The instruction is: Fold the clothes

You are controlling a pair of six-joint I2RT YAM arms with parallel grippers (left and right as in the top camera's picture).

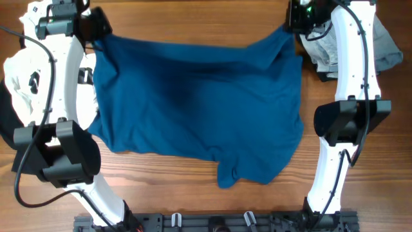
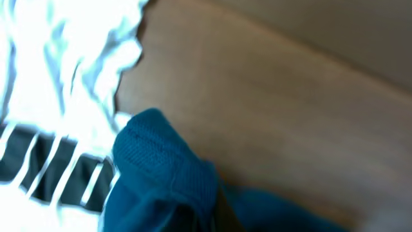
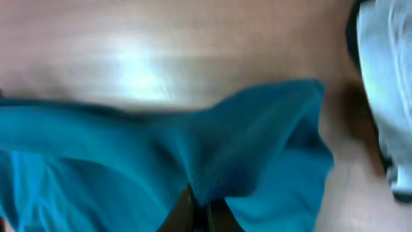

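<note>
A large teal-blue shirt (image 1: 199,103) hangs stretched over the wooden table, held up by its two far corners. My left gripper (image 1: 96,33) is shut on the far left corner; that ribbed edge (image 2: 161,167) bunches over the jaws in the left wrist view. My right gripper (image 1: 291,26) is shut on the far right corner, where the cloth (image 3: 257,148) pinches between the dark fingers (image 3: 203,216). The shirt's near edge sags onto the table. A white tee with black lettering (image 2: 58,96) lies at the left (image 1: 22,77).
A grey garment with a dark edge (image 1: 335,48) lies at the far right behind the right arm, also in the right wrist view (image 3: 386,96). A black garment edge (image 1: 5,119) sits at the far left. Bare wood table (image 1: 193,19) shows beyond the shirt.
</note>
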